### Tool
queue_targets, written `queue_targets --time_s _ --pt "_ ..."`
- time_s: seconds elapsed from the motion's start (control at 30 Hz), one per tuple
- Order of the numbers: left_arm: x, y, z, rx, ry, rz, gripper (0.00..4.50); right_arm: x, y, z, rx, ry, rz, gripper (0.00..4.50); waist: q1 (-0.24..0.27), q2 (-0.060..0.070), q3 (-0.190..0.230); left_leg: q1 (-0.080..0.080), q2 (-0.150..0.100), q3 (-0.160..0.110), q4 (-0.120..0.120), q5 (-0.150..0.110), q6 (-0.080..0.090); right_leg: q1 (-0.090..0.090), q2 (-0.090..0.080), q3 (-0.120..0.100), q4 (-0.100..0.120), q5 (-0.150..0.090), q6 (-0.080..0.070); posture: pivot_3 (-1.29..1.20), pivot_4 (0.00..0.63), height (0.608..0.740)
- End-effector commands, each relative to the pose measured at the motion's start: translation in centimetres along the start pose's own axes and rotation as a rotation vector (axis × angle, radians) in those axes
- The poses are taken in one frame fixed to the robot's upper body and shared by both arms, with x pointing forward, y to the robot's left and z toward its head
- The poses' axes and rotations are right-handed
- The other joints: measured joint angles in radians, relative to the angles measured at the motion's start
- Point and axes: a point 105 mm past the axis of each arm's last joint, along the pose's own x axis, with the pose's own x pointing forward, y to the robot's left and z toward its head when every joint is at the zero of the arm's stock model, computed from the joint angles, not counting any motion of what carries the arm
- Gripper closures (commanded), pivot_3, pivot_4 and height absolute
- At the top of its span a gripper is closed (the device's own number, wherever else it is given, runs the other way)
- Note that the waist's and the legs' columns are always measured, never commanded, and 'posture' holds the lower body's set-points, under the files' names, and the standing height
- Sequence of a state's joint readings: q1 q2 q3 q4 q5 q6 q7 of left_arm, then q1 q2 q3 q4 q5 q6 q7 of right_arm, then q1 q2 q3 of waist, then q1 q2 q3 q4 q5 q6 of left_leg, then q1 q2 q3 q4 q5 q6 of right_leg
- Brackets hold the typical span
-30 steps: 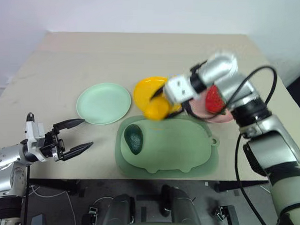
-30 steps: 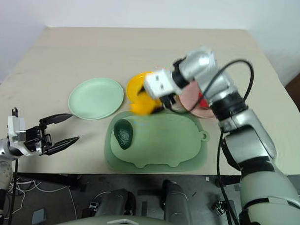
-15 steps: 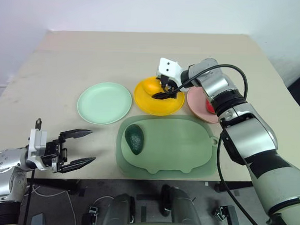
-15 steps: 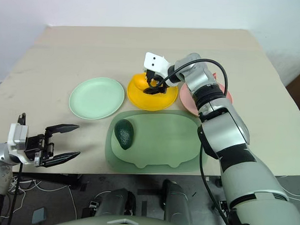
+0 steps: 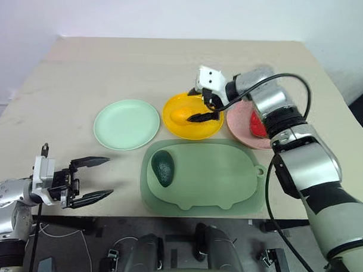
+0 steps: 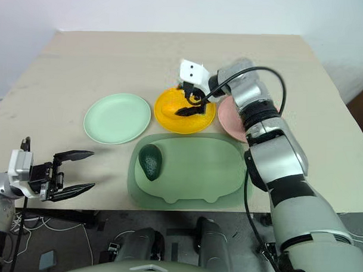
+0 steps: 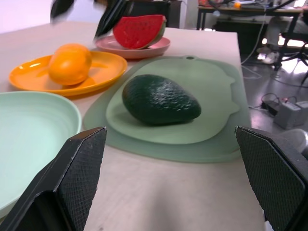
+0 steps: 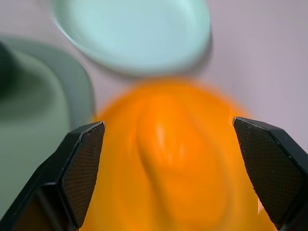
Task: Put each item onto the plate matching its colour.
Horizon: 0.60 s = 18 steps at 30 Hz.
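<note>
— Jaws first: how did they stand?

— Both pairs were spread with nothing between them. The right gripper [image 5: 207, 110] hung over the yellow plate [image 5: 192, 125], and the left gripper [image 5: 92, 179] hovered low off the table's [image 5: 82, 79] near edge, well apart from everything.

— And the layout, biggest down?

— On the table, the cutting board [image 5: 216, 179] lay nearest the robot. Behind it stood the mint green plate [image 5: 126, 124], bare, then the yellow plate, then the pink plate [image 5: 241, 121]. The avocado [image 5: 163, 169] lay on the board's left part. The watermelon wedge [image 5: 258, 122] sat on the pink plate, and the mango [image 5: 181, 116] on the yellow one, just under the right jaws. Whether a fingertip touched it I couldn't tell.

— So which step was in hand?

— I'd judge the mango was just placed; two of three were done. Next calls for the avocado: probably the right gripper reaching in, closing on it and carrying it to the mint green plate.
</note>
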<state>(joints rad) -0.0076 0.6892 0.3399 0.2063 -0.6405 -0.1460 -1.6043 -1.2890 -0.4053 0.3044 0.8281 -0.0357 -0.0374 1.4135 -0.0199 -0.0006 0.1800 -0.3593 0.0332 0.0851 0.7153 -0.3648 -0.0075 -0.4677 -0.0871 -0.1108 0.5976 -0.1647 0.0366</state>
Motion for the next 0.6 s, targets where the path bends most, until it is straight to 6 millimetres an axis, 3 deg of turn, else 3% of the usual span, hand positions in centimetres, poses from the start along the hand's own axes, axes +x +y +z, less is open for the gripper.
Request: queue_targets --time_s 0.03,0.13,0.27,0.4,0.6 --pt "-0.7 0.5 0.6 0.044 0.015 0.013 0.00 -0.8 3.8 2.7 -0.212 -0.081 0.201 0.02 0.003 0.000 0.000 0.001 0.000 -0.001 0.000 0.000 0.000 0.001 0.000 -0.001 0.000 0.000 0.000 0.00 0.150 0.733" --pt "-0.6 0.7 0.5 0.049 0.017 0.015 0.00 -0.1 6.1 3.5 -0.336 -0.081 0.279 0.02 0.004 0.000 0.000 0.001 0.000 -0.002 0.000 0.000 0.000 0.001 -0.001 -0.001 0.000 0.000 0.000 0.00 0.150 0.733" --pt "-0.3 0.9 0.7 0.060 0.010 0.021 0.00 0.5 6.1 3.7 -0.330 -0.083 0.268 0.02 0.001 0.000 0.000 0.002 -0.001 -0.001 0.001 0.000 0.000 0.001 0.000 -0.001 0.000 0.000 0.000 0.00 0.150 0.733" --pt "1.0 0.5 0.9 0.067 -0.010 0.001 0.00 -0.6 7.2 2.7 -0.257 -0.124 0.262 0.02 0.008 0.000 0.000 0.002 0.000 0.000 0.001 0.000 0.000 0.001 0.000 -0.001 0.000 0.000 0.000 0.00 0.150 0.733" --pt "2.5 1.4 1.5 0.098 -0.017 -0.042 0.00 -3.3 9.5 1.1 -0.082 -0.176 0.213 0.02 0.013 -0.001 0.000 0.001 -0.001 0.000 0.001 0.000 0.000 0.002 -0.002 -0.001 -0.002 0.000 0.000 0.00 0.150 0.733"
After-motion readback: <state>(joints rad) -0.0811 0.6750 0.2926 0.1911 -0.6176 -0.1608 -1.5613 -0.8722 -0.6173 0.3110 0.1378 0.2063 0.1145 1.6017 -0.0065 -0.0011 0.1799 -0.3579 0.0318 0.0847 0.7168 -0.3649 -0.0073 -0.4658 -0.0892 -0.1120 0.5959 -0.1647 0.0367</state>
